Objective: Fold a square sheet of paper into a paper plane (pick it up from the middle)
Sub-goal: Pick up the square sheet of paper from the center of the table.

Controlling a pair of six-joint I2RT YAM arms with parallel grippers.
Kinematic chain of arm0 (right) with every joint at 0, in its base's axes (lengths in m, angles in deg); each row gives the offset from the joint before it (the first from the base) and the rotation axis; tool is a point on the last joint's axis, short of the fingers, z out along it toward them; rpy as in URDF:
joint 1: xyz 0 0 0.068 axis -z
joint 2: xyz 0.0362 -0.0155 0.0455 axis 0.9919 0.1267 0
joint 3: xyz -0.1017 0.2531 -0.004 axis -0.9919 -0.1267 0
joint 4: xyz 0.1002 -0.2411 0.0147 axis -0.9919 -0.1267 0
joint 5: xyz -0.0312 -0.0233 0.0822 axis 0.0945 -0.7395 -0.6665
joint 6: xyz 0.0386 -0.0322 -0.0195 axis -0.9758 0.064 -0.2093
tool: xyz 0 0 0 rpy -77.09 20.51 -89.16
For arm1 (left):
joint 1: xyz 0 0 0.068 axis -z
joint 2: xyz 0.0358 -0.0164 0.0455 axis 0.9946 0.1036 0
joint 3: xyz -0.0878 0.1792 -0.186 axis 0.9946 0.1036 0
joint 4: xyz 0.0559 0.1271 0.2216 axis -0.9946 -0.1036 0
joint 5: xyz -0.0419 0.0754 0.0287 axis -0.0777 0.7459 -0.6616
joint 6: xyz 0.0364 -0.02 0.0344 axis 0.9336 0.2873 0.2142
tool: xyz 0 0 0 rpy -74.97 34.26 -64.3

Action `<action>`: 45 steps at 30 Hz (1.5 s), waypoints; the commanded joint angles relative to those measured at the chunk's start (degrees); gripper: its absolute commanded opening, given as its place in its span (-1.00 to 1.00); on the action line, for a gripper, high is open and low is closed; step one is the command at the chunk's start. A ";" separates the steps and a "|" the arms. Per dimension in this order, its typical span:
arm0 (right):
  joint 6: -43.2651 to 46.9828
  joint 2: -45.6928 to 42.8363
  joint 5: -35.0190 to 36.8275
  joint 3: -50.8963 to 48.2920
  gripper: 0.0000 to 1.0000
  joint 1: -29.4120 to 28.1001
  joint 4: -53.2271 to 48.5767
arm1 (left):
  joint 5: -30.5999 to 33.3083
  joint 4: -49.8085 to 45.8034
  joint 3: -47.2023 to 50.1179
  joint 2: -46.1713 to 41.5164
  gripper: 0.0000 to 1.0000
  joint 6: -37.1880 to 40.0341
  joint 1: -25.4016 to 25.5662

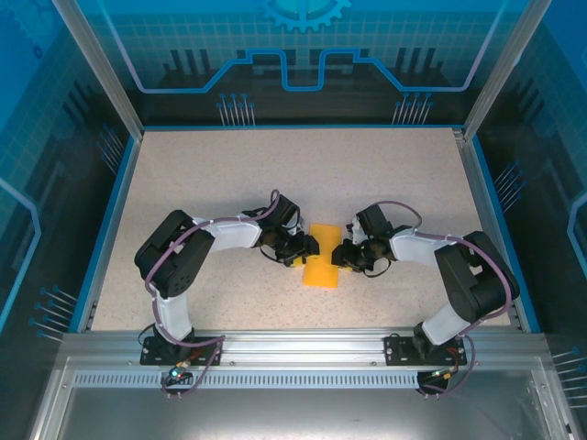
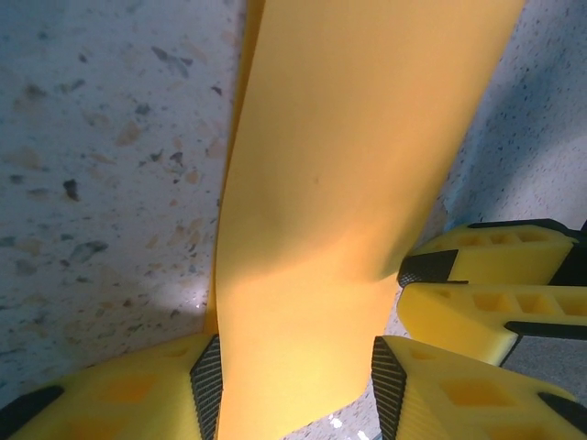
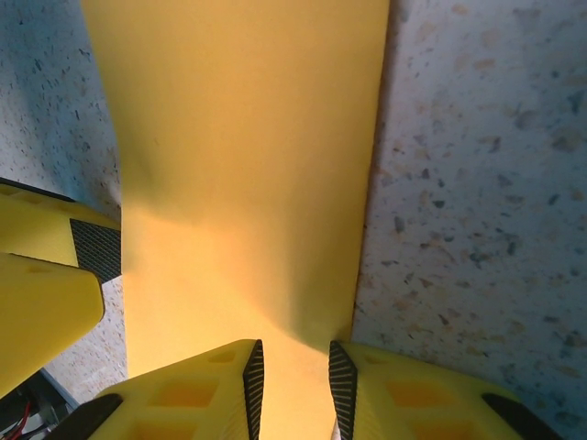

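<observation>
Wide speckled beige table (image 1: 183,183), and at its middle lies the orange-yellow paper sheet (image 1: 322,266), folded into a long strip between both arms. The left gripper (image 2: 293,380) straddles the bowed strip, jaws well apart, pads at its edges; squeezing or not, I cannot tell. The right gripper (image 3: 293,376), jaws narrow, straddles the strip's right side.

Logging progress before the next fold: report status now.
Left gripper and right gripper astride the folded orange-yellow paper, grip unclear. Paper a narrow strip on the table. Nothing in the way.
</observation>
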State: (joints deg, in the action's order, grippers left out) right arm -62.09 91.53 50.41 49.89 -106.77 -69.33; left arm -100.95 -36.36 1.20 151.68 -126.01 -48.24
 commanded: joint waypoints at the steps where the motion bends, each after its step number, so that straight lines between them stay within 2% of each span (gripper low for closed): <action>1: -0.31 0.94 0.96 -1.66 -0.41 0.33 -0.71 | -1.91 1.60 -1.02 0.33 -0.02 -1.69 0.31; 7: -0.40 0.31 0.92 -2.02 -0.41 0.63 -0.58 | -1.46 2.33 -0.88 -0.13 -0.04 -1.96 0.05; 11: -1.05 -0.48 -1.04 -2.47 -0.41 1.06 1.01 | -1.97 3.47 -1.21 1.01 -0.13 -2.40 -0.34; 25: 0.83 -9.62 -1.20 -2.79 -0.33 4.77 -4.63 | -4.08 8.70 -1.78 1.59 -0.69 -2.81 -1.49; 31: 1.14 -10.74 -1.18 -2.84 -0.32 5.22 -5.73 | -5.41 9.42 -1.85 -1.92 -0.99 -1.48 -2.26; 37: 0.35 -13.85 -0.48 -2.21 -0.32 5.27 -7.15 | -5.69 1.73 -3.01 -9.16 -1.00 2.84 -4.29; 45: -0.21 -23.01 6.11 -2.42 -0.28 5.21 -10.92 | -1.67 -23.32 -13.69 -15.69 -1.00 15.21 -6.18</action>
State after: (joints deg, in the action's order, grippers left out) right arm -61.91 71.27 53.25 47.60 -102.16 -77.33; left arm -103.99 -46.72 -8.50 138.15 -117.82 -54.03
